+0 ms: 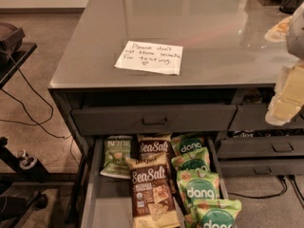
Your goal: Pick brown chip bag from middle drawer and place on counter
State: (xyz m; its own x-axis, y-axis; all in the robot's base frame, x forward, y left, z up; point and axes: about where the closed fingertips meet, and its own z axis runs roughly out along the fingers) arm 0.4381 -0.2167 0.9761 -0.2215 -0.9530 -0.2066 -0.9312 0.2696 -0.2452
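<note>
Nearest me, the middle drawer (102,208) stands pulled open. The brown chip bag (148,191) lies in it face up, its top edge overlapping a smaller bag of the same kind (154,148) behind it. Green dang bags (202,189) are stacked just to its right, and a pale green-and-white bag (116,156) lies at the back left. Beyond, the desk (213,27) carries a handwritten note (149,57). My gripper (286,99) hangs at the right edge, by the desk's front corner; it is wide open.
</note>
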